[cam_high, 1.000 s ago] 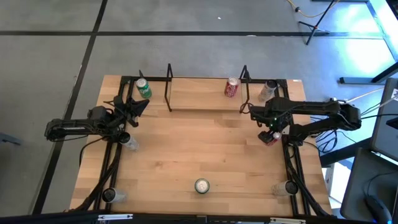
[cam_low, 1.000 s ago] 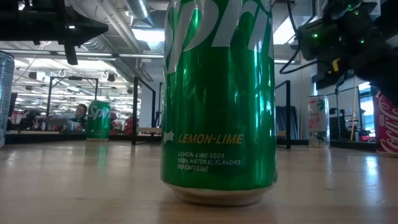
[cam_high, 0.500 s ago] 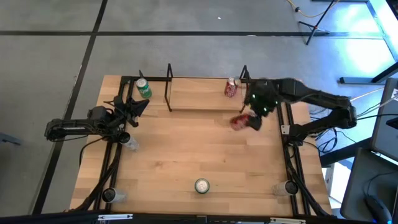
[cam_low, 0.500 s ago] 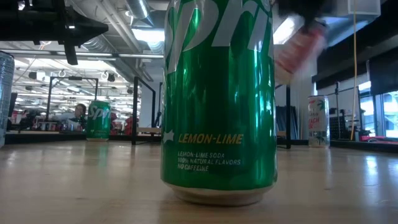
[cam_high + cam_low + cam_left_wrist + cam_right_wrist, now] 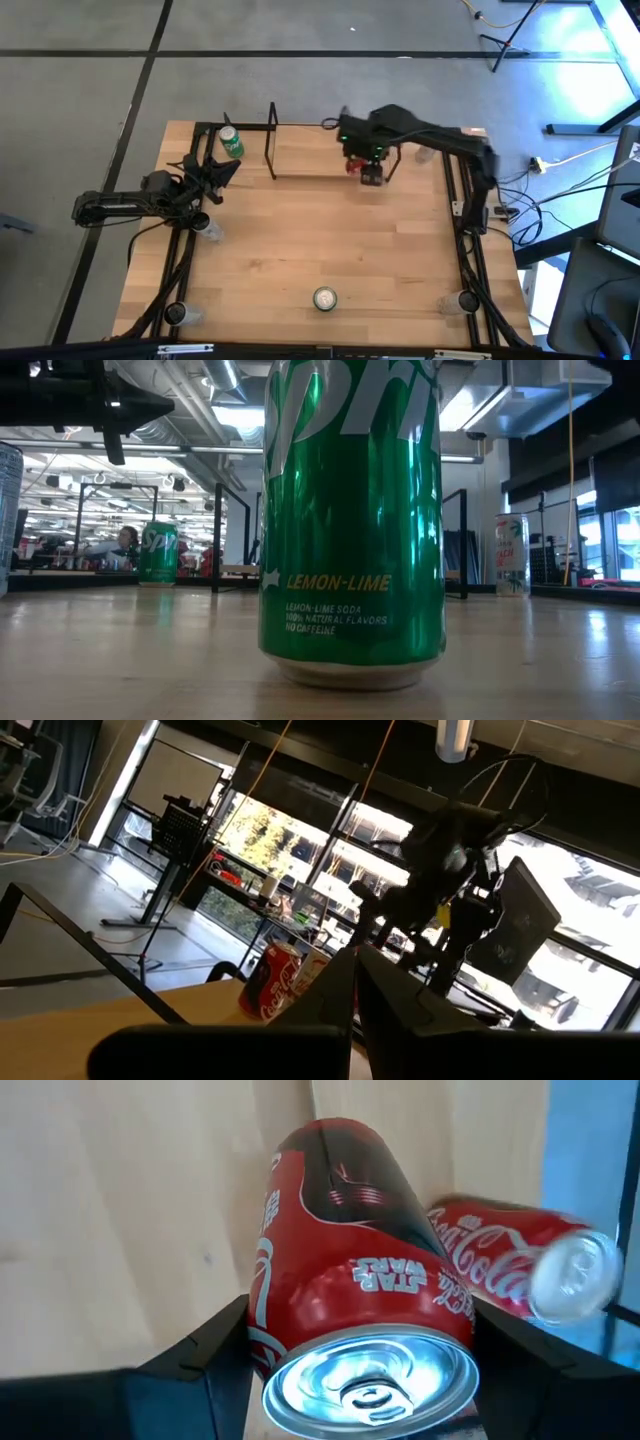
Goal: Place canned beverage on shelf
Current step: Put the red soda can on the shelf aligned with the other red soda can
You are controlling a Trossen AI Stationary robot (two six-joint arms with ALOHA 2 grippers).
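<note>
Fingers of the right gripper [image 5: 372,172] clasp the red can [image 5: 352,1330] over the shelf [image 5: 310,152], near another can [image 5: 520,1275]; the clenched left gripper [image 5: 222,172] waits well apart.

I see the red Coca-Cola can [image 5: 350,1320] up off the table between my right arm's fingers, its silver top toward the wrist camera, hanging over the shelf [image 5: 320,160] near its right end. That low rack, a light board between thin black frames, sits along the table's far edge. Another red Coca-Cola can [image 5: 510,1265] stands on it just beside.
</note>
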